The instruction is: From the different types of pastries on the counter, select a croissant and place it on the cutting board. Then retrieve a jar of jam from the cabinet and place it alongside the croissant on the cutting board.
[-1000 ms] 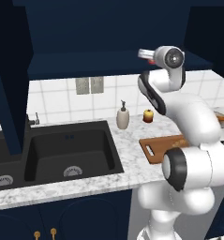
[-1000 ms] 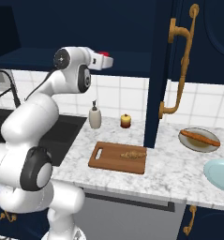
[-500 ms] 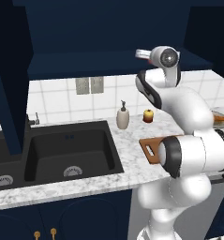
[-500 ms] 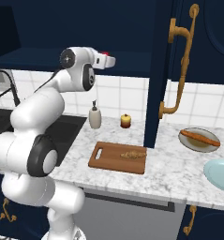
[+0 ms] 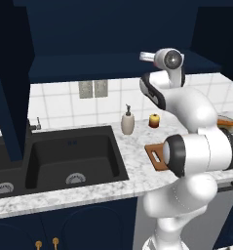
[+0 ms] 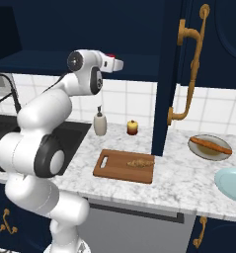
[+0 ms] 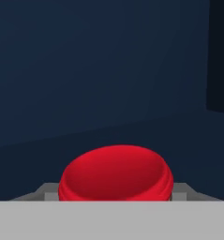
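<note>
While the arm stands raised in the upper centre of the right base view, its gripper (image 6: 120,64) points right toward the open navy cabinet (image 6: 70,29), with a bit of red at its tip. Low in the hand view, the jar of jam (image 7: 115,174) shows its red lid between two grey finger pads (image 7: 181,191); the pincer seems to be pinching it, though the fingers are mostly hidden. At middle frame of the right base view, the croissant (image 6: 140,162) lies on the cutting board (image 6: 114,168), which rests on the marbled counter (image 6: 178,185). To the right, the orange pastry (image 6: 211,145) sits on a plate (image 6: 201,152). Behind the board stand a soap dispenser (image 6: 100,123) and a yellow-and-red apple-like thing (image 6: 133,127)
</note>
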